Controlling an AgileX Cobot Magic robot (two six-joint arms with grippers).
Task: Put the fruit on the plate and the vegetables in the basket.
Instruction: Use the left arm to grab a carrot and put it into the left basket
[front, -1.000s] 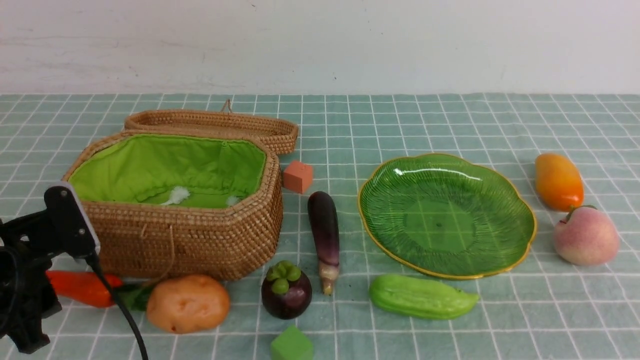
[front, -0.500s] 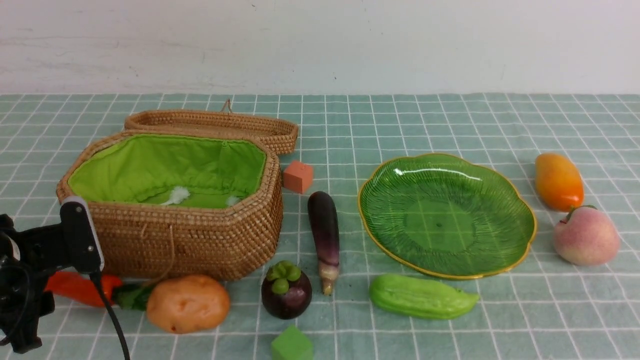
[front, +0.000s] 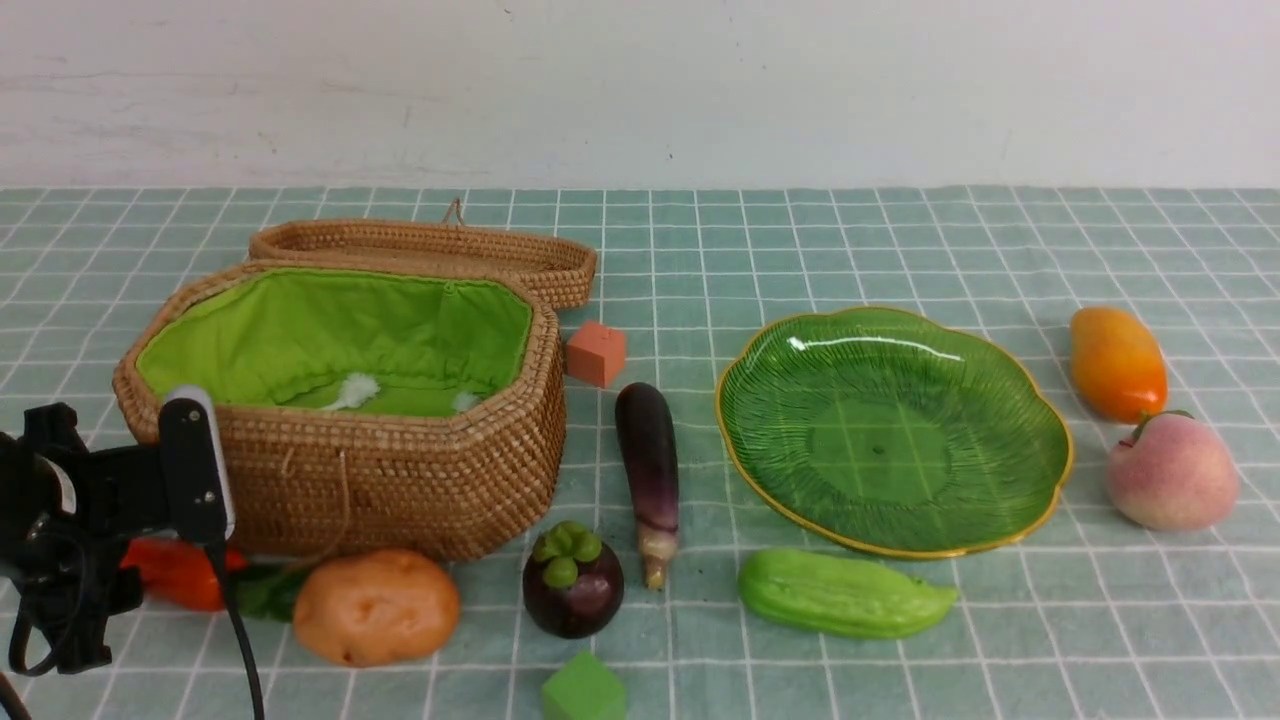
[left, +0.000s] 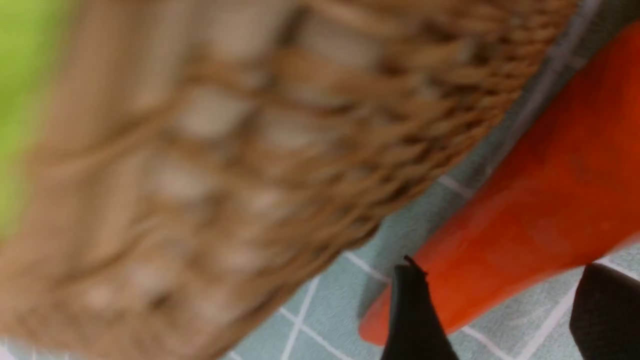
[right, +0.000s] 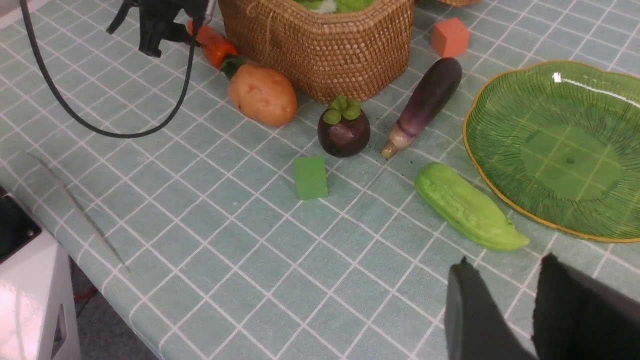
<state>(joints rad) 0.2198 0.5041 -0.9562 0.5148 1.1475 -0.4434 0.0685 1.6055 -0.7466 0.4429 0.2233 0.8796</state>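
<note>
Now the left fingers (left: 415, 320) are spread over the carrot (left: 540, 200); go lower, squeeze its middle gently, keep off the basket (left: 250, 150).

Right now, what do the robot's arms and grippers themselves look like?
Left gripper: matte black throughout, with pointed black jaws, a flat black block edged in pale grey, and a black cable hanging from it. Right gripper: only two dark, matte jaws show. No markings are visible.

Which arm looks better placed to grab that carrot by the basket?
Left: the left gripper, open, sits at the carrot beside the basket; the right gripper hangs far off, near the gourd.
</note>
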